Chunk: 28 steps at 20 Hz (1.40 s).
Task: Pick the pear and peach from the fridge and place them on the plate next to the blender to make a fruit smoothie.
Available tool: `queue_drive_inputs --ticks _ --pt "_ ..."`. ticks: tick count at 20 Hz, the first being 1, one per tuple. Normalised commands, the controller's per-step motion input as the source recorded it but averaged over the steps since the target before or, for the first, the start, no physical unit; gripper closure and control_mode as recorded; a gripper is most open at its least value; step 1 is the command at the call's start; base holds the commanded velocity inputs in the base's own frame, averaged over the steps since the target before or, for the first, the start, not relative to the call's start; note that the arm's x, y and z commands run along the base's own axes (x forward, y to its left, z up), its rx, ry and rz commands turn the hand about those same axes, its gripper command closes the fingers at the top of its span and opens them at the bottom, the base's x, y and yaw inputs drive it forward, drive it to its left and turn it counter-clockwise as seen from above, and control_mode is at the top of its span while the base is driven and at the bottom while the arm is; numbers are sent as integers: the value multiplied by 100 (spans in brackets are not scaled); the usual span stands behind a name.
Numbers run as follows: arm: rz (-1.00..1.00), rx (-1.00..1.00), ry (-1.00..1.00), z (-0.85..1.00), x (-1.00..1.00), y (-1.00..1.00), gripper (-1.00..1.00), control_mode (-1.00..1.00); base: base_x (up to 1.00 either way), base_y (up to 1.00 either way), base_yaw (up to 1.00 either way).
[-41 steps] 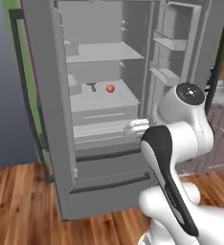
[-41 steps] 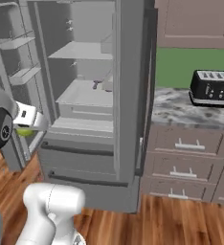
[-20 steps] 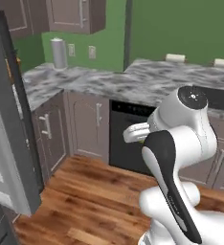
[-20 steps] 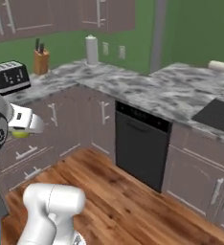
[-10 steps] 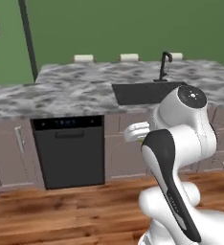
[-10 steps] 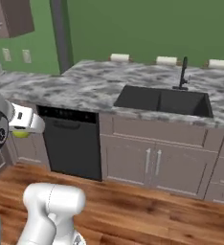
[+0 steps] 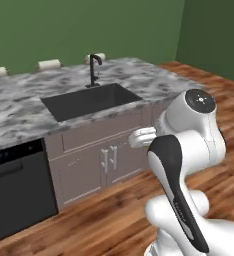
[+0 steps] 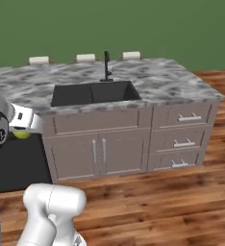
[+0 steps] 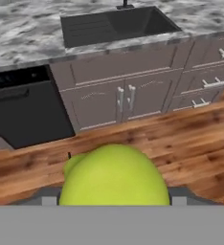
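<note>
A yellow-green pear (image 9: 114, 176) bulges large at the bottom of the hand view, and my gripper (image 9: 114, 197) is shut on it with a finger on each side. From the right base view the pear (image 8: 21, 135) is a small green ball under my white hand, where the gripper (image 8: 21, 132) is held close to the arm at about counter height. It hangs in the air in front of the cabinets, touching nothing else. The peach, fridge, plate and blender are out of view.
Ahead runs a grey marble counter (image 8: 172, 81) with a black sink (image 8: 93, 92) and a dark faucet (image 8: 106, 65). A black dishwasher (image 7: 16, 192) sits left of the cabinet doors (image 8: 100, 153), and drawers (image 8: 184, 129) sit to the right. Wood floor (image 8: 157, 202) lies between.
The whole scene has swept sideways as the base turned: from the open fridge, past the dishwasher, to the sink counter. The pear stays held in my gripper in the same pose.
</note>
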Motion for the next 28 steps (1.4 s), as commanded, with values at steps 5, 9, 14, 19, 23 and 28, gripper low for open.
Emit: queue_drive_inputs --ticks 5,9,14,19,23,28 --pt "0 0 0 0 0 0 100 100 8 -7 -55" --pt "0 0 0 0 0 0 100 100 15 -1 -49" --pt "0 0 0 0 0 0 100 100 25 -7 -61" --pt "0 0 0 0 0 0 100 100 30 0 -63" --pt "0 0 0 0 0 0 100 100 29 0 -62" --pt "0 0 0 0 0 0 100 100 26 0 -60"
